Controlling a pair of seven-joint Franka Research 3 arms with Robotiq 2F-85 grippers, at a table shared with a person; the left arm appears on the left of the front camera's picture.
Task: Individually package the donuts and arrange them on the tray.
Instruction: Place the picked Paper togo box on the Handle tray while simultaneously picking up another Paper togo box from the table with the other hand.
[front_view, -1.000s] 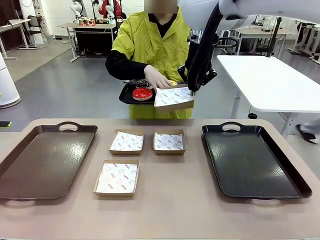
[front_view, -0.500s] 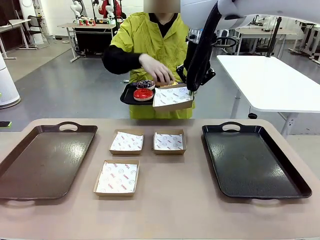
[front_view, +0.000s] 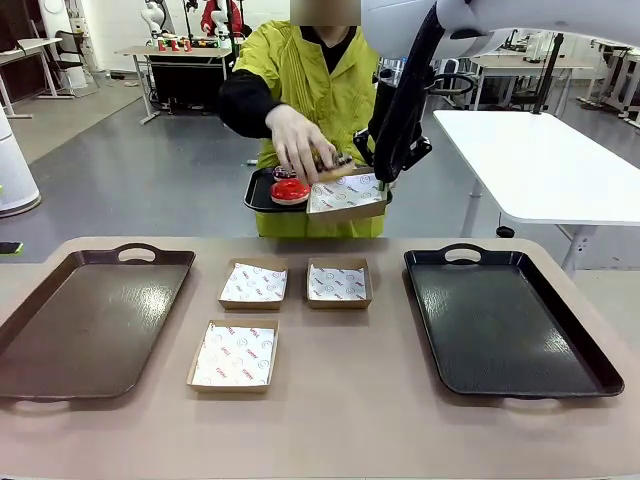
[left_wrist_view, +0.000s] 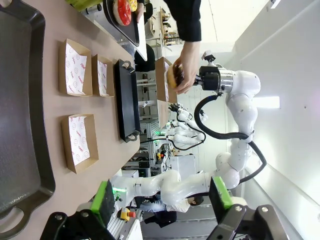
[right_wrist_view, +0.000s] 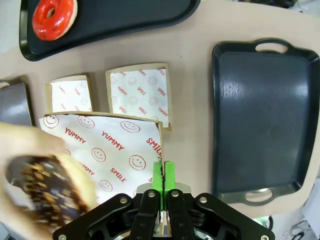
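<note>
A chocolate-sprinkled donut (right_wrist_view: 47, 190) was held in the person's hand (front_view: 297, 140) just above a paper-lined box (front_view: 347, 195), raised over the surface (front_view: 340, 420). The box's rim was pinched by the clenched right claw (right_wrist_view: 163, 172). A red donut (front_view: 289, 190) was seen on a small tray (front_view: 256, 198) beside it. The left claw (left_wrist_view: 162, 196) was held spread, empty. Boxing was judged in hand; next, the filled box would need carrying level to the black tray (front_view: 505, 320).
</note>
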